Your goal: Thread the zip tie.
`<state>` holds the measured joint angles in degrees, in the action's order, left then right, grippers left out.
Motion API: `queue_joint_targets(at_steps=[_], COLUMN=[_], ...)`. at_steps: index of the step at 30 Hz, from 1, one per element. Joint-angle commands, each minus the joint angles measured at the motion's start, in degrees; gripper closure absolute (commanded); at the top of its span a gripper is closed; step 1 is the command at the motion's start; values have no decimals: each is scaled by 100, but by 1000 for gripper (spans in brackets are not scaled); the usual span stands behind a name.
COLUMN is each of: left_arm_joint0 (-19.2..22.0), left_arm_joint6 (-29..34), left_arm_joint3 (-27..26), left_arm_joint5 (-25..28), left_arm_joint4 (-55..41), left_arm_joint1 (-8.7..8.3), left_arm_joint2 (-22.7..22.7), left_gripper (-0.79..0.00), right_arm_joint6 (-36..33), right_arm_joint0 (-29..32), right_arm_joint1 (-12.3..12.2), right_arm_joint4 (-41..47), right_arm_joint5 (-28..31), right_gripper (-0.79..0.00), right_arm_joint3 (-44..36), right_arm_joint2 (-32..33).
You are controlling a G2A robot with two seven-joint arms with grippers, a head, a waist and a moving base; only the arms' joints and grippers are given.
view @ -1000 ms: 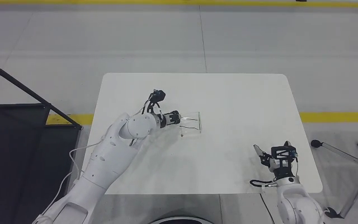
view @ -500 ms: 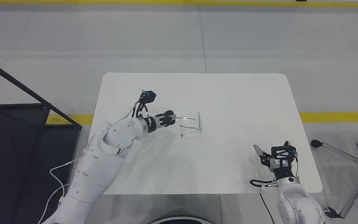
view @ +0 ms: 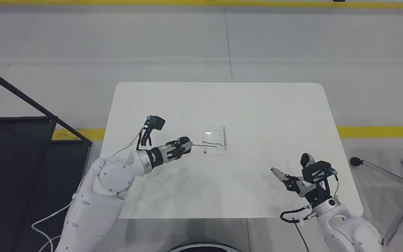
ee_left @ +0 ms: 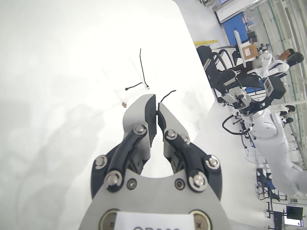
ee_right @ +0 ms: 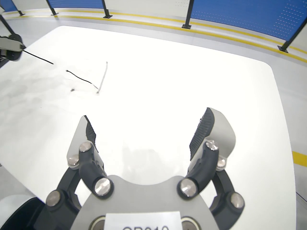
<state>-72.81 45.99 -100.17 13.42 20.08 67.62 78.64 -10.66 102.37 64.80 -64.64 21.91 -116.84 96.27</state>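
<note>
My left gripper [ee_left: 157, 102] is shut on a thin black zip tie [ee_left: 168, 94], whose free end sticks out past the fingertips. In the top view this gripper [view: 186, 145] hovers left of the table's middle, and the held tie [view: 197, 148] points right toward two loose things. Those are a curved black zip tie [ee_right: 81, 79] and a clear plastic square [ee_right: 103, 76], which lie together. My right gripper [ee_right: 148, 130] stands open and empty over the table's near right part [view: 291, 169], well away from the ties.
A tiny loose scrap [ee_right: 72, 89] lies beside the curved tie. The white table [view: 271, 113] has broad bare room at the right and the back. A black frame [view: 25, 101] stands off the table's left side.
My left arm has drawn back leftward and nearer with the black zip tie in its grip. The right gripper has turned and shifted slightly left.
</note>
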Motion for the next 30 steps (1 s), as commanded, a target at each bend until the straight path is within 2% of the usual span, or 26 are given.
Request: queue_joint_targets(at_steps=[1,7,18,19,24,27,30], left_arm_joint0=[-106,-336,-429,-450,-417,-405,-371], left_arm_joint6=[45,109,85,22,-14,4,57], left_arm_joint3=[-18,-89,-91,-93,-31,12,79], left_arm_joint5=[226,646,679,683,817,899,979], left_arm_joint4=[-217,-507,-572,-572,-552,-639,-806], left_arm_joint1=[-21,-82,-97,-95,-107,-121,-133], left_arm_joint2=[88,270,312,289,162,143,127], left_gripper=[0,0,0,0,0,0,0], right_arm_joint6=[-269,-1366,-1340,-1353,-1855,-2536,-3324], right_arm_joint0=[3,-80,-84,-98,-565,-1033,-1596], right_arm_joint1=[-9,-64,-62,-68,-128,-193,-266], right_arm_joint4=[202,1258,1275,1353,2701,3786,4917], right_arm_joint5=[154,875,864,1046,1986,2590,2784], right_gripper=[-785,-785,-785,-785,-785,-785,-785], right_arm_joint3=[-204,-404,-398,-384,54,439,902], right_arm_joint2=[-6,-97,-113,-197,-484,-821,-1176])
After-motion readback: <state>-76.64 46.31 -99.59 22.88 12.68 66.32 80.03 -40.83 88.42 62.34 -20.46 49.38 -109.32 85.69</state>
